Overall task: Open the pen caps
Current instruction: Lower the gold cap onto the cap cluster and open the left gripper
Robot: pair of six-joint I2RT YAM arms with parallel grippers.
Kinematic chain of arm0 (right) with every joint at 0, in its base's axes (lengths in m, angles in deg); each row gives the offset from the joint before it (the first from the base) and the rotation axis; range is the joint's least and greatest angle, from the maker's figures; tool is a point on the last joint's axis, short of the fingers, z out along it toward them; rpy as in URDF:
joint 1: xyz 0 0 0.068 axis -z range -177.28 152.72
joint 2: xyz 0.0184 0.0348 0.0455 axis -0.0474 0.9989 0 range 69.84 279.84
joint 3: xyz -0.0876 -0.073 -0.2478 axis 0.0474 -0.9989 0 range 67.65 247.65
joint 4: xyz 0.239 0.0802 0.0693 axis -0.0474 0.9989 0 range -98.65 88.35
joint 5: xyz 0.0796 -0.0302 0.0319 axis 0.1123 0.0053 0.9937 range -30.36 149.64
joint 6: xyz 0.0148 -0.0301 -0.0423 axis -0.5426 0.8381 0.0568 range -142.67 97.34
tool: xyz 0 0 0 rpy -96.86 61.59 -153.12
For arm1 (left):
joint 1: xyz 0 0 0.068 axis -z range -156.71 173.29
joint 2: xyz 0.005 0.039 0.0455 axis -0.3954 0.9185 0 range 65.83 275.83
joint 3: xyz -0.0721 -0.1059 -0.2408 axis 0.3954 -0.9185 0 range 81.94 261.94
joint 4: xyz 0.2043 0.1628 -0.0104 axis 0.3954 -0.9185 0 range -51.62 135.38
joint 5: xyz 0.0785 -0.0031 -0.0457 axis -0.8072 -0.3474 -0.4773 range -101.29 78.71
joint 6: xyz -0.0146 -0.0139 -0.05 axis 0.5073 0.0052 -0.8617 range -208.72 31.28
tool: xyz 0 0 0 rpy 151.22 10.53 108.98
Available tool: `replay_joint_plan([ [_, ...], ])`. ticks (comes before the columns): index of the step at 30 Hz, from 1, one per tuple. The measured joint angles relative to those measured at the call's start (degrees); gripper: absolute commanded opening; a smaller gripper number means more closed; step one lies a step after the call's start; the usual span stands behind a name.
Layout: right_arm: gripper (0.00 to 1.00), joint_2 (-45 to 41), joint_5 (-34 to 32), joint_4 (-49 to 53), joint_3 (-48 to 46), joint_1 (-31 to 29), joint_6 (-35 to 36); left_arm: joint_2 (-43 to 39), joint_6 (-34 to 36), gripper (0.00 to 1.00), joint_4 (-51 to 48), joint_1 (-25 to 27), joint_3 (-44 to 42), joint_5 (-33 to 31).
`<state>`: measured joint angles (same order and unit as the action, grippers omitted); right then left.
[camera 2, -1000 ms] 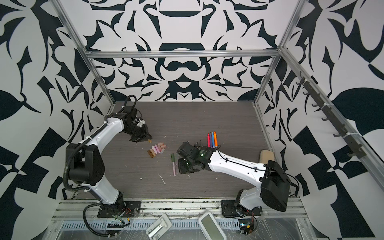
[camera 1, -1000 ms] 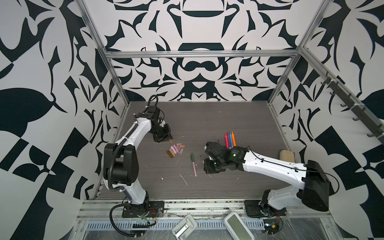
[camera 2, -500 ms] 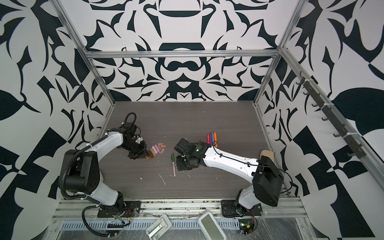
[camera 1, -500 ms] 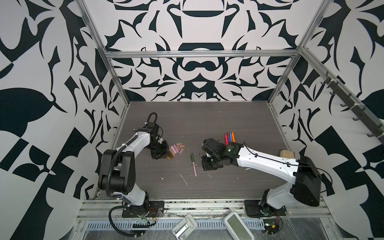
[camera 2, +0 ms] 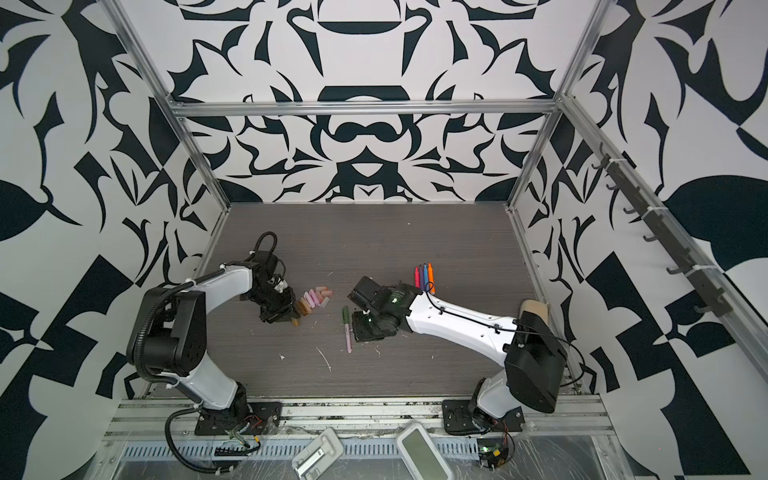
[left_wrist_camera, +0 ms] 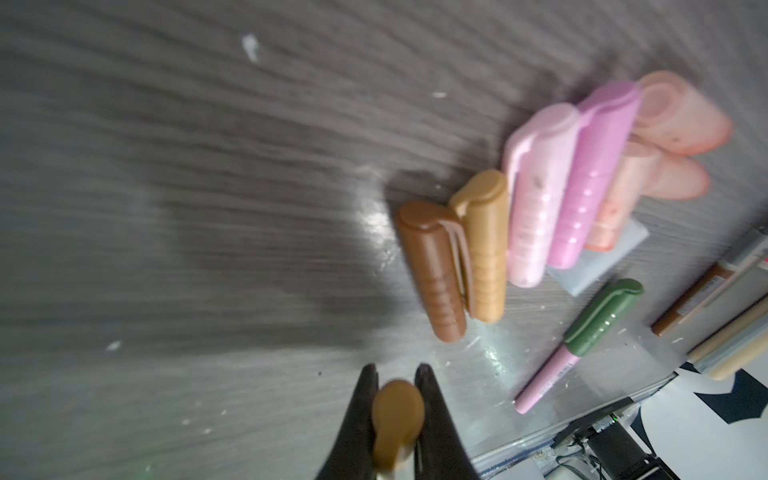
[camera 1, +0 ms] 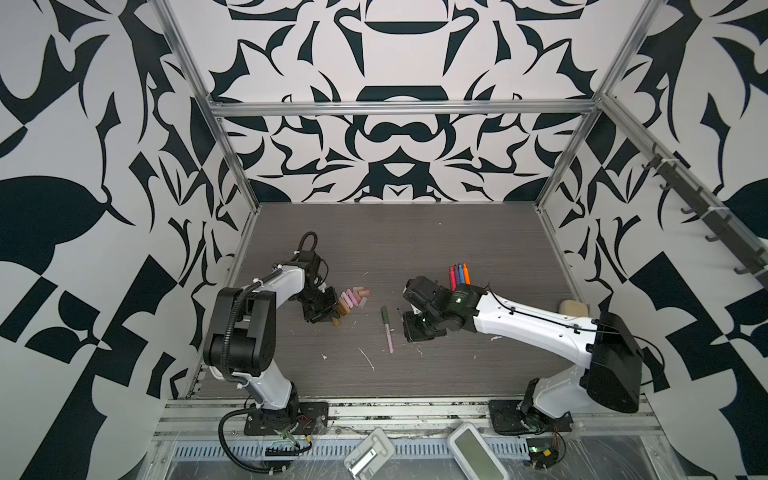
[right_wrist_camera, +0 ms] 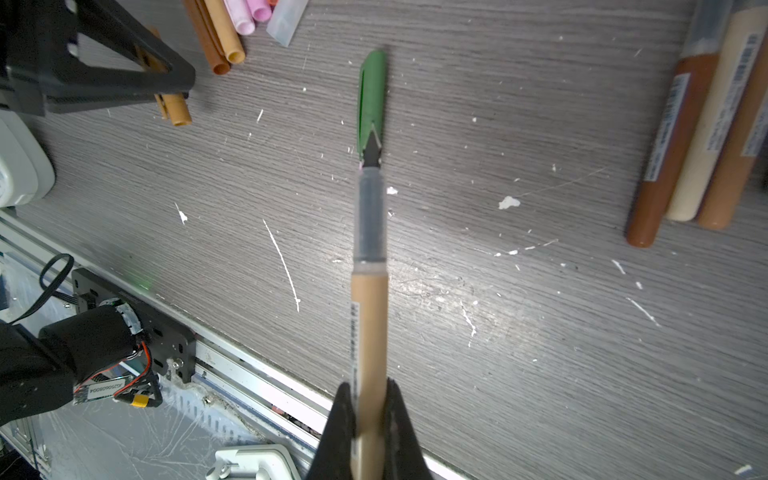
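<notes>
Grey, streaky table point(camera 1: 415, 232) with white specks point(right_wrist_camera: 509, 202). Black-and-white swirly walls point(camera 1: 399, 158). Left of middle: brown cap point(left_wrist_camera: 432, 270), tan cap point(left_wrist_camera: 486, 249), pale pink cap point(left_wrist_camera: 536, 199), pink cap point(left_wrist_camera: 586, 178), peach caps point(left_wrist_camera: 681, 120). In the middle, green cap point(left_wrist_camera: 602, 320) on pink pen point(left_wrist_camera: 544, 378). Right of middle, bright pens point(camera 1: 458, 276): red, purple, blue, orange.

Loose pen caps point(left_wrist_camera: 536, 195) in a touching row on the table point(left_wrist_camera: 166, 166): brown, tan, pale pink, pink, then peach, all on their sides. Ochre cap point(left_wrist_camera: 397, 411) clamped between the left end effector point(left_wrist_camera: 397, 376) tips, just beside the row's brown end. Tan pen point(right_wrist_camera: 369, 332), uncapped with dark nib exposed, pinched in the right end effector point(right_wrist_camera: 369, 388). Green-capped pink pen point(camera 1: 387, 328) flat on the table, cap still on. Four bright pens point(camera 1: 458, 274) side by side, toward the rear. Brown, cream and tan barrels point(right_wrist_camera: 685, 137) lying together, touching.
</notes>
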<state>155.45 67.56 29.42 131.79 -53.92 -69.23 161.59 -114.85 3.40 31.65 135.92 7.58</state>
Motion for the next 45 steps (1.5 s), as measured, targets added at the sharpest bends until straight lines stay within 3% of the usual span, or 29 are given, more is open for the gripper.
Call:
replay_joint_plan([
  [22, 0.0, 0.0, 0.0, 0.92, 0.0, 0.0, 0.22, 2.14, -1.46, 0.09, 2.14, -1.75, 0.5, 0.52],
  [28, 0.0, 0.0, 0.0, 1.07, 0.66, 0.0, 0.22, 2.27, -1.51, 0.21, 2.36, -2.78, 0.55, 1.07],
  [45, 0.0, 1.99, 0.0, 1.18, 2.34, 0.0, 0.52, 2.89, -1.51, 0.21, 2.64, -3.5, 1.2, 2.05],
])
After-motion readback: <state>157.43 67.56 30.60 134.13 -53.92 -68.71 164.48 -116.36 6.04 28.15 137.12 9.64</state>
